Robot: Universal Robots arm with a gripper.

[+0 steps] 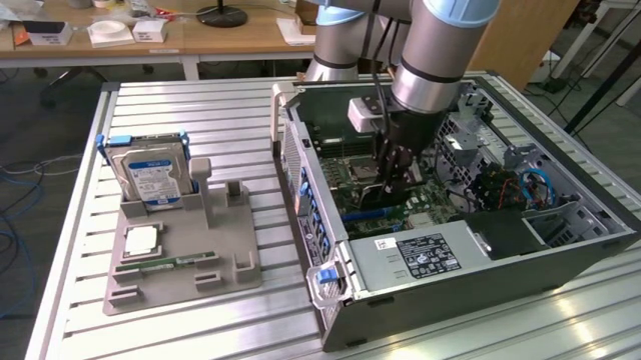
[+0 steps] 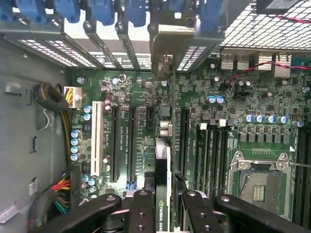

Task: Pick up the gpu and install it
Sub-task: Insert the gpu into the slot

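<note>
A ribbed aluminium worktable (image 1: 200, 120) of long silver slats fills the near part of the room, and bright light glares off the slats at about four o'clock. Beyond it, at eleven o'clock, stands a wooden desk (image 1: 230, 39) with a pale top, carrying small white boxes (image 1: 110, 31) and the round black base of a lamp (image 1: 221, 16). A sheet of white paper (image 1: 296, 30) lies toward the desk's twelve o'clock end. Grey floor (image 1: 40, 112) shows at nine o'clock, where blue cable (image 1: 25, 196) trails loosely. At two o'clock stands a brown wooden panel (image 1: 521, 37), with dark thin legs (image 1: 601, 82) slanting just beyond it.
</note>
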